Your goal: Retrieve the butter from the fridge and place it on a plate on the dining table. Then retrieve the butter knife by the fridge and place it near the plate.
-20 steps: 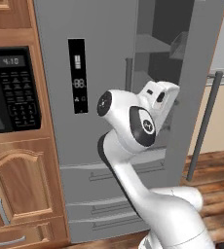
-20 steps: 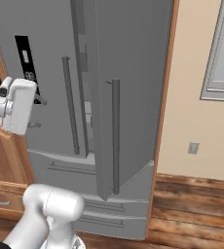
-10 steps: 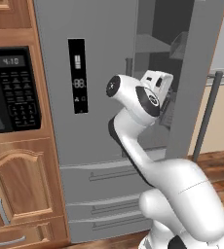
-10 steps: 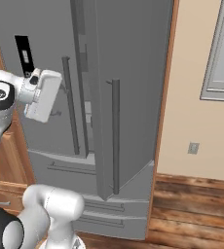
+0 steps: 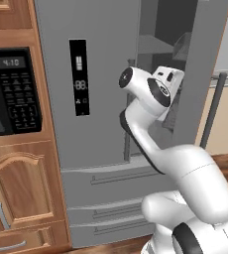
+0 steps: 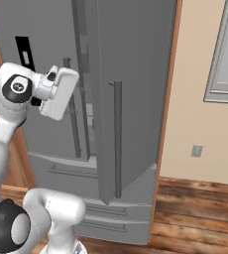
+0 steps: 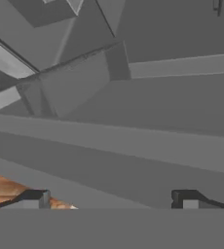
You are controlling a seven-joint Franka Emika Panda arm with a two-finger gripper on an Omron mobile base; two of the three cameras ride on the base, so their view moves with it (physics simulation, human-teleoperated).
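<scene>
The grey fridge [image 5: 101, 59] stands in front of me with its right door [image 6: 136, 74] swung open. My white hand [image 5: 168, 82] is raised at chest height by the gap of the open door and points into the compartment; in the right base view the hand [image 6: 59, 92] hangs just left of the door edges. In the hand view my gripper [image 7: 109, 199] is open, with nothing between its dark fingertips [image 7: 33, 198], and it faces grey fridge shelves and walls [image 7: 133, 121]. The butter, the plate, the dining table and the butter knife are out of view.
A black microwave [image 5: 12, 92] sits in wood cabinets [image 5: 22, 193] left of the fridge. The open door's long bar handle [image 6: 117, 139] juts toward me. Right of the fridge are a beige wall with an outlet [image 6: 197, 150] and a wooden floor [image 6: 195, 218].
The arm has swung the hand up and to the right, closer to the open fridge gap. The jaws have stayed open.
</scene>
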